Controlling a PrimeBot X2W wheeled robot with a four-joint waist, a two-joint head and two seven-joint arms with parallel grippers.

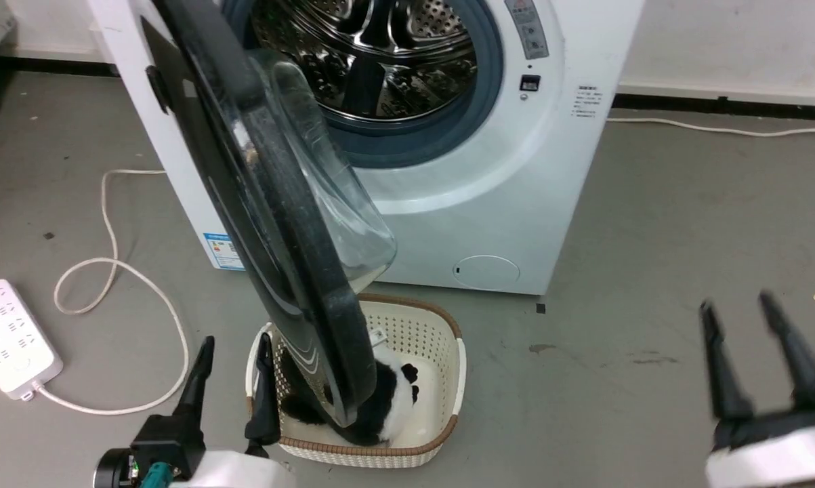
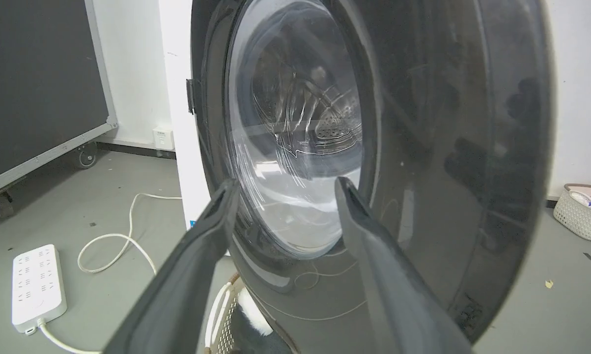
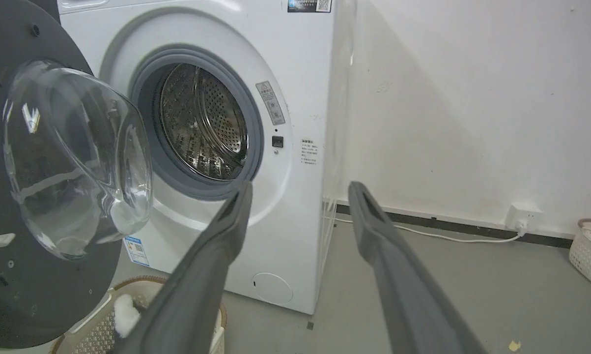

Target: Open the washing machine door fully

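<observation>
head view, looking down at a grey floor. a white front-loading washing machine stands against a pale wall, its steel drum exposed inside a grey rubber ring. the washing machine door, round with a glossy black rim, hangs from a hinge on the machine's left side and stands out from the front, nearly edge-on to the camera. its clear glass bowl bulges toward the right. the door's lower edge appears over a cream perforated basket that sits on the floor just in front of the machine, with a black and white soft thing inside.

the left gripper is at the lower left, beside the door's outer face and above the basket's left rim. its two dark fingers are spread apart with nothing between them. in the left wrist view they point at the door's outer side; whether they touch it cannot be told.

the right gripper is at the lower right over bare floor, well apart from the door and the machine, fingers also spread and holding nothing.

a white power strip lies on the floor at the far left, with a looped white cable running from it.
</observation>
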